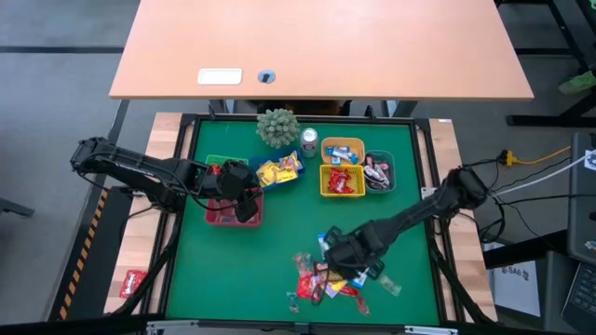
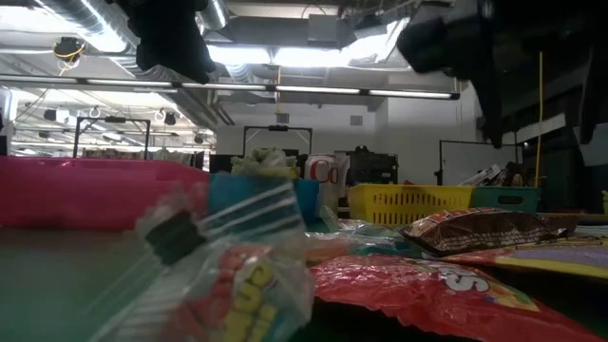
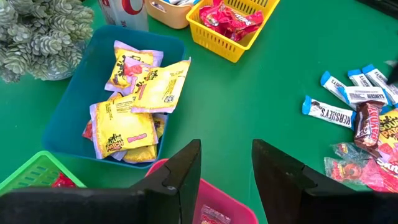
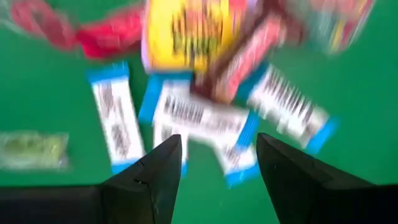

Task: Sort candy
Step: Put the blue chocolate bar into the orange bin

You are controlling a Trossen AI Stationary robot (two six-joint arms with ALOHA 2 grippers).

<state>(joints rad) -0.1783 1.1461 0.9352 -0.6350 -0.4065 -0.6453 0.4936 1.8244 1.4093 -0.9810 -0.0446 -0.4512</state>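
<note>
The loose candy [image 1: 328,279] lies in a heap on the green mat near the front edge: red, yellow, brownish and blue-and-white wrappers. My right gripper [image 1: 339,255] hangs open just above the heap's far side, pointing down. In its wrist view the right gripper [image 4: 217,171] stands over blue-and-white bars [image 4: 199,115], with nothing between the fingers. My left gripper [image 1: 244,205] is open over the pink bin [image 1: 223,214]. In its wrist view the left gripper [image 3: 227,177] is empty above that bin's rim [image 3: 214,208].
Sorted candy fills a blue bin [image 3: 81,106] with yellow packets, a yellow bin [image 1: 342,180] with red ones and an orange bin [image 1: 342,149]. A green bin [image 1: 220,164], a dark bin [image 1: 380,172], a plant [image 1: 277,127] and a can [image 1: 309,140] stand at the back.
</note>
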